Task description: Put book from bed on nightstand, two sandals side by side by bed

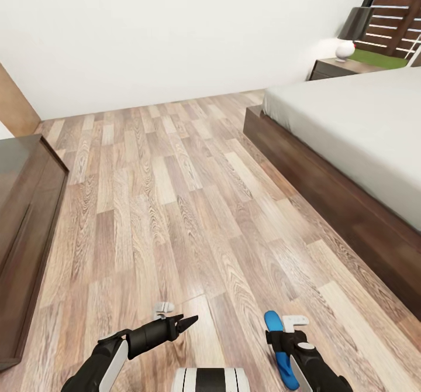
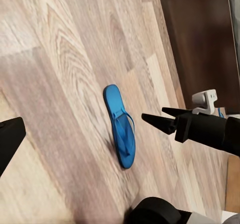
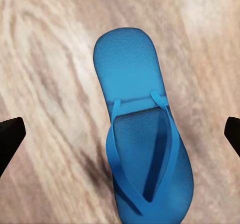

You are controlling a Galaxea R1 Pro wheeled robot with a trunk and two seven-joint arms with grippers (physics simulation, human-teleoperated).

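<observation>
One blue sandal (image 1: 275,327) (image 2: 121,131) (image 3: 137,134) lies flat on the wood floor, close in front of my base and a short way from the bed's side. My right gripper (image 1: 280,342) (image 2: 156,115) (image 3: 120,134) hovers over it, open wide, a finger on either side and apart from it. Further left, my left gripper (image 1: 188,323) is open with nothing in it and points toward the sandal. The bed (image 1: 362,123) runs along the right on its dark frame (image 1: 327,199). A nightstand (image 1: 336,67) stands by its far end. The book is out of view.
A long low dark cabinet (image 1: 23,216) lines the left side. A lamp (image 1: 346,47) sits on the nightstand, with slatted panels behind it. A tan door edge (image 1: 14,111) shows at the far left. Wood floor stretches between cabinet and bed up to the white wall.
</observation>
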